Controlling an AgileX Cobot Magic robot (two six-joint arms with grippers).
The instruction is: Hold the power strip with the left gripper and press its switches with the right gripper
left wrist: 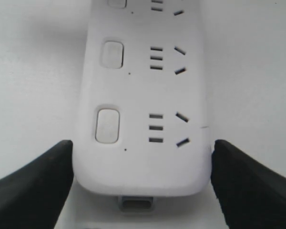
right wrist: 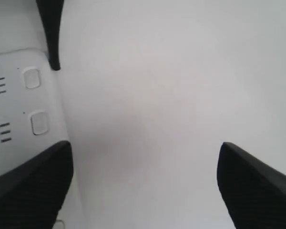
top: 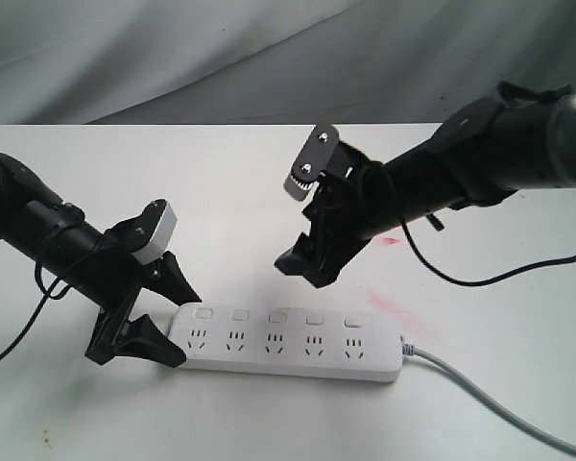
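Observation:
The white power strip (top: 288, 344) lies flat near the table's front edge, its grey cable (top: 490, 403) trailing off to the right. Its switches (top: 276, 317) form a row along the far side. My left gripper (top: 192, 331) straddles the strip's left end, one dark finger against each long side. In the left wrist view the power strip (left wrist: 143, 157) fills the gap of the left gripper (left wrist: 142, 148), with a switch (left wrist: 107, 126) close by. My right gripper (top: 305, 271) hangs open above the table just behind the strip's middle. The right gripper (right wrist: 143, 148) has only table between its fingers, with the power strip (right wrist: 19, 105) off to one side.
The white table (top: 230, 192) carries a red smear (top: 394, 307) behind the strip's right end. A grey cloth backdrop (top: 173, 58) hangs behind the table. The right arm's black cable (top: 461, 279) loops down near the table.

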